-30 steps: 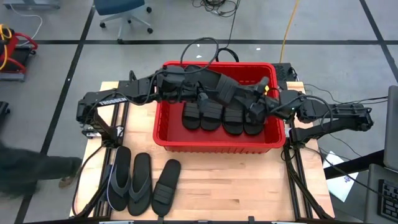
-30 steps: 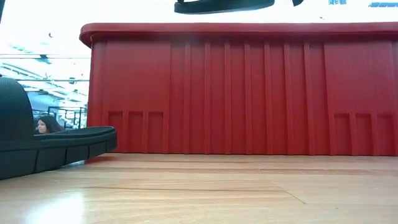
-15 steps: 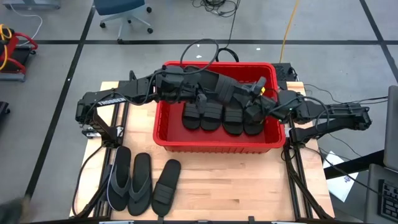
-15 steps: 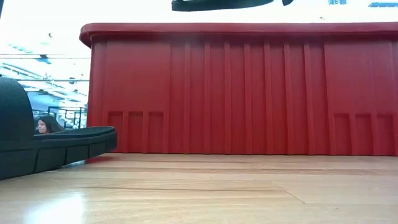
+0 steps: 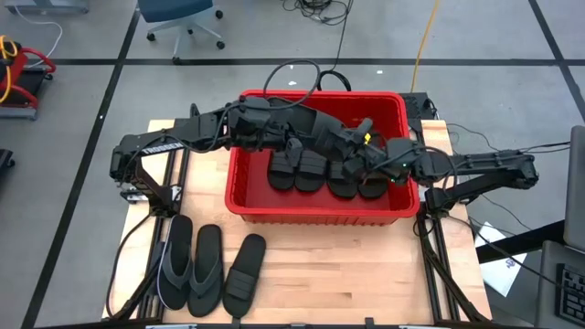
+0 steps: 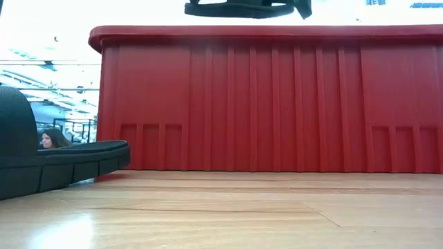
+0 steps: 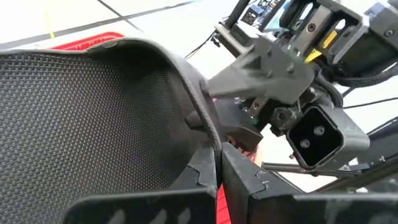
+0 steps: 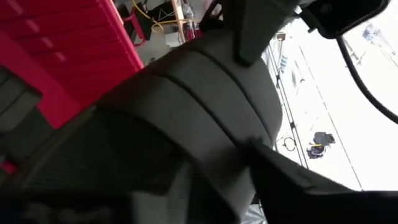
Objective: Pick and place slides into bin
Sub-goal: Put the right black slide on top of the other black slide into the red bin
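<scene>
A black slide [image 5: 327, 135] with a wide ribbed band hangs over the red bin [image 5: 251, 203]; it shows above the bin's rim in the low view [image 6: 239, 9]. My left gripper [image 5: 300, 137] reaches in from the table's left and is shut on it. My right gripper [image 5: 364, 146] comes from the right. It is open, with its fingers on either side of the slide's band [image 8: 211, 106]; whether they touch it I cannot tell. Several more slides [image 5: 326, 174] lie side by side on the bin's floor. My left gripper pinches the slide's edge [image 7: 208, 146] at one end between its two fingers, coming level from the table's left. The textured face [image 7: 93, 118] spreads out ahead of the fingers. The slide is lifted clear, above the bin's rim.
A thong-strap pair [image 5: 189, 265] and one band slide [image 5: 244, 272] lie on the wooden table near its front left. The band slide's end [image 6: 62, 162] shows at the low view's left. A person shows in the room beyond. Bare wood lies in front of the bin.
My right gripper has gone toward the table's left, over the bin, up to the held slide. The slide has shifted slightly toward the left and stays above the bin's rim.
</scene>
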Motion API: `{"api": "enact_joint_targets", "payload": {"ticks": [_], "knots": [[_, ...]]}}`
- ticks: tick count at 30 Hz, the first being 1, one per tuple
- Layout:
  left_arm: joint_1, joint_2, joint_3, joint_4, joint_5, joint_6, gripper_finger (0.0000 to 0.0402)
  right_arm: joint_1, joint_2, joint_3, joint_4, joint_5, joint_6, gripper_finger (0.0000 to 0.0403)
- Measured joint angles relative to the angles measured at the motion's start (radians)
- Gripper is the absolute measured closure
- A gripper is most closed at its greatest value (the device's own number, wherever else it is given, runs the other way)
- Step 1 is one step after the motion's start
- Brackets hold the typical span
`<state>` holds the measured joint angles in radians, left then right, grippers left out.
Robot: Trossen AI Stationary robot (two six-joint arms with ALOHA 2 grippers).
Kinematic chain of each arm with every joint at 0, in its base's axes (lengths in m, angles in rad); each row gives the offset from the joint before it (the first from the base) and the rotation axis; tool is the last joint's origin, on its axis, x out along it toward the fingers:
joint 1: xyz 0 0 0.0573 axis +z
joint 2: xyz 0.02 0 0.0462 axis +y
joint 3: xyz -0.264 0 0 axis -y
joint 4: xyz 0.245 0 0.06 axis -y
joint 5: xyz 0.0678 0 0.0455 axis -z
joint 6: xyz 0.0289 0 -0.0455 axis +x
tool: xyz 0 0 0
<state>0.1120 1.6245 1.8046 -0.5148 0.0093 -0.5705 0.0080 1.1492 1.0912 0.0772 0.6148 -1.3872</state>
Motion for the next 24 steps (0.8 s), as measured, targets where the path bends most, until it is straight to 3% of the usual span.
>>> {"api": "enact_joint_targets", "payload": {"ticks": [5,9,14,24], "knots": [[0.000,0.000,0.002,0.006,0.001,-0.002,0.0401,0.014,-0.007,0.001,0.001,0.004,-0.010,0.0386],[-0.002,0.002,0.002,0.013,-0.013,-0.017,0.0387,0.029,-0.017,0.002,-0.009,0.066,-0.010,0.0391],[-0.005,-0.004,0.002,0.025,-0.014,0.019,0.0333,0.029,-0.065,0.003,-0.085,0.100,0.009,0.0398],[-0.005,-0.010,0.001,0.094,-0.013,0.112,0.0235,0.027,-0.169,0.005,-0.291,0.356,0.078,0.0401]]}}
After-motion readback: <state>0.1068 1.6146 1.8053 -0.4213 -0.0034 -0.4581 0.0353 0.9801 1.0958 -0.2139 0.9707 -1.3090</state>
